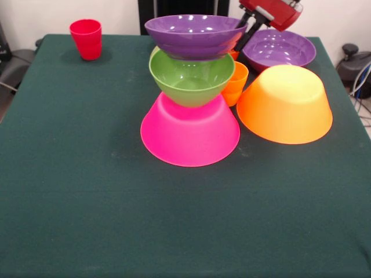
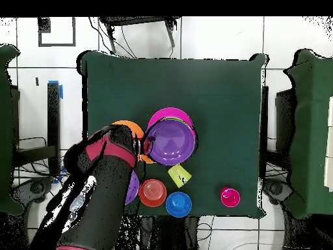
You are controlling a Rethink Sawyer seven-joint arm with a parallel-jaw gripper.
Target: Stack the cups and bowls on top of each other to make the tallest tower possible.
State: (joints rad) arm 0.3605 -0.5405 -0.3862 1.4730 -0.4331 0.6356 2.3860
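Tower at mid-worktop [image 1: 87,220]: an inverted pink bowl [image 1: 190,136] as base, an upright green bowl [image 1: 191,78] seated on its flat bottom, and an upright purple bowl [image 1: 196,35] held in the air above the green one, mouth up, its axis vertical though the rim sits slightly off-centre over the green one; the claw [image 1: 243,35] reaches the purple bowl's rim on the side toward the pedestal, the red arm entering from the top right of the front view; the jaws have closed on that rim; the critical relation is thus claw at the rim's edge, bowl lying to its left in the front view, held above the stack. Remaining pieces: an inverted orange bowl [image 1: 285,104] just beside the pink one, a second purple bowl [image 1: 279,49] upright behind it, an orange cup [image 1: 236,83] between tower and orange bowl; a red cup [image 1: 86,39] stands well apart at a far corner, mouth up. The overhead view adds, near the robot's edge, an orange-red bowl [image 2: 153,192], a blue bowl [image 2: 178,204] and a yellow cup [image 2: 179,175], probably lying on its side.
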